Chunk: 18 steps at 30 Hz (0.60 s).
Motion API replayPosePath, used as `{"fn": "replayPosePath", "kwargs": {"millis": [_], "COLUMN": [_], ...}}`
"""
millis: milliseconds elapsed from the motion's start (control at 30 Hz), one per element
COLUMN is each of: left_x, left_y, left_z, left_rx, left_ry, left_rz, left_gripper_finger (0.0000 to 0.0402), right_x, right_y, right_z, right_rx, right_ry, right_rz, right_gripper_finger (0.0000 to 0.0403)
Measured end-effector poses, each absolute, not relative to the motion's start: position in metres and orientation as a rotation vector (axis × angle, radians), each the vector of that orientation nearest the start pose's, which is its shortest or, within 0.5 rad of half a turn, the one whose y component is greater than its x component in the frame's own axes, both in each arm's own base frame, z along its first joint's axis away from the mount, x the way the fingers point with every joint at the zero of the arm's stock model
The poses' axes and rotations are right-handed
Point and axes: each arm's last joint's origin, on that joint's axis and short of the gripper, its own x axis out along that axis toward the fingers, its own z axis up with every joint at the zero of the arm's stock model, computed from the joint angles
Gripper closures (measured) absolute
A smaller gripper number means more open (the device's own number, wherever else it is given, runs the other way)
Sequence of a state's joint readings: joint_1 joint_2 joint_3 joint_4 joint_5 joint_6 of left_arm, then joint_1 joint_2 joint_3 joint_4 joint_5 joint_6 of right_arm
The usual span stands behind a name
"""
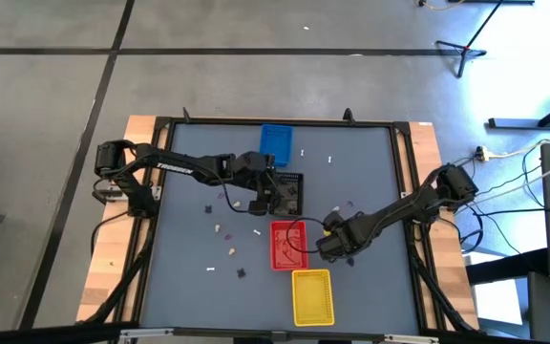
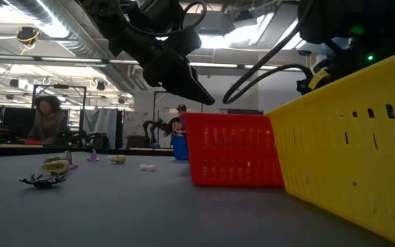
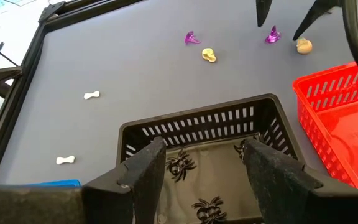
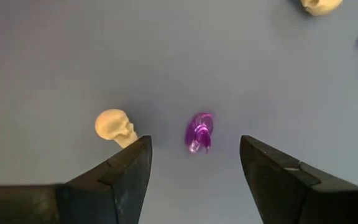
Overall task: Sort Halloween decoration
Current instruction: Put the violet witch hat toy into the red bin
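We read the coming move as hanging on the small purple piece (image 4: 199, 132), which lies on the desk (image 1: 370, 172) directly ahead of the right hand (image 4: 194, 163), in line with the gap between its 2 spread, empty fingers. The piece's long axis runs along the direction the fingers point, so they would close across its narrow width. A cream skull (image 4: 115, 127) sits just beside one finger (image 4: 118, 171), close enough that we judge it could be nudged on the way down. In the high view the right hand (image 1: 337, 244) hovers just beside the red tray (image 1: 288, 245), on the side away from the left arm, so it is clearly the nearer arm for this piece. The left hand (image 3: 205, 163) is also open and holds nothing, poised over the black tray (image 3: 199, 123), which holds at least 2 black spiders (image 3: 180, 165). The red tray looks empty as far as we can see into it, the yellow tray (image 1: 312, 296) too; the blue tray (image 1: 276, 140) shows no contents we can make out. More decorations, among them white bones (image 3: 91, 95) and purple pieces (image 3: 192, 38), lie scattered on the desk around the black tray.
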<state>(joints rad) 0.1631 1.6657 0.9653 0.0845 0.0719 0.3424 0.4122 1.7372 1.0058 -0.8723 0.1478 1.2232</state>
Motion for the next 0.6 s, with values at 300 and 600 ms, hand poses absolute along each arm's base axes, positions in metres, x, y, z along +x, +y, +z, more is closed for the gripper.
{"fn": "replayPosePath", "kwargs": {"millis": [300,600], "left_x": [0.3456,0.3456], "left_y": [0.0548,0.0546], "left_z": [0.1985,0.1985], "left_rx": [0.26,0.26], "left_ry": [0.619,0.619], "left_rz": [-0.017,-0.017], "left_gripper_finger": [0.0194,0.0194], "right_x": [0.2624,0.2624], "right_y": [0.1095,0.1095], "right_z": [0.1469,0.1469], "right_rx": [0.515,0.494], "right_ry": [1.373,1.379], "right_rz": [-0.726,-0.709], "right_gripper_finger": [0.0169,0.0259]}}
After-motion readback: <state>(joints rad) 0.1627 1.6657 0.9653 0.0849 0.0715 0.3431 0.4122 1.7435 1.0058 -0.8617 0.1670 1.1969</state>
